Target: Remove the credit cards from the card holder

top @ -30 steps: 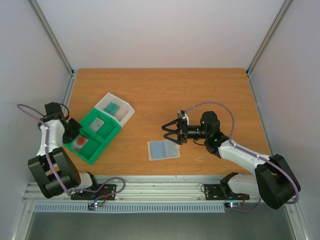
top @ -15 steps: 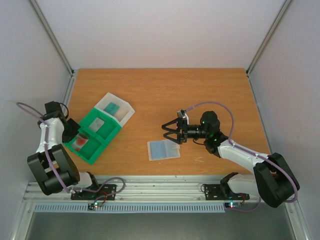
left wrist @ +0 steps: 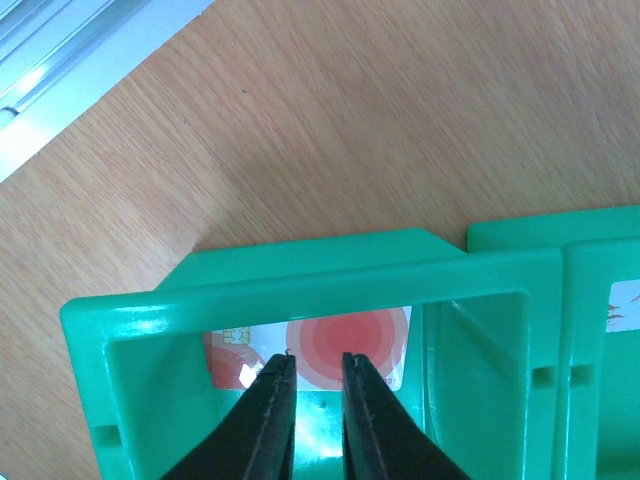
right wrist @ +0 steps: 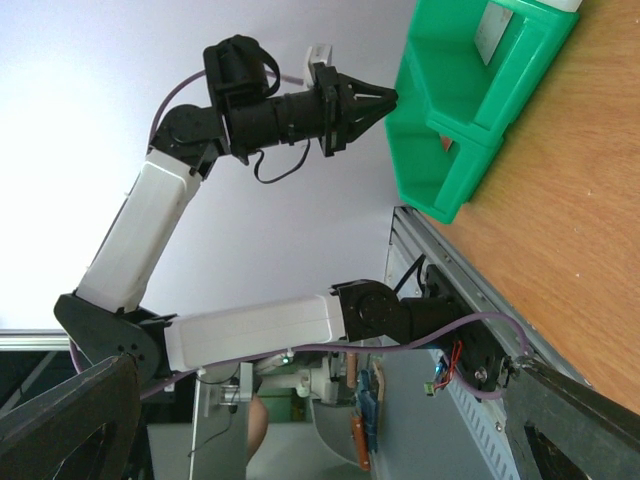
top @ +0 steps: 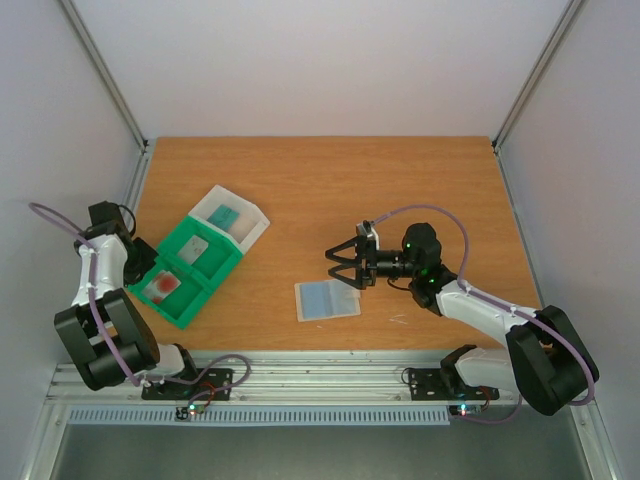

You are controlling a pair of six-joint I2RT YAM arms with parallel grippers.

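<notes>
black two-finger left gripper: at the left edge of the table, tips pointing down into the end pocket of the tray. The fingers are just a little apart and hold nothing.
thin red-and-white plastic card: lies flat on the floor of that end pocket, under the finger tips.
green plastic tray with pockets: sits slanted, close to the left edge of the table.
small grey flat card: lies in the next pocket.
clear plastic box: touches the far end of the tray.
small teal flat card: lies inside the box.
pale blue see-through card holder: lies flat, near the front edge, well apart from the tray.
black two-finger right gripper: just past the holder's far right corner, fingers spread wide, holding nothing.
brown wooden table: bare wood runs wide to the back and right edges.
</notes>
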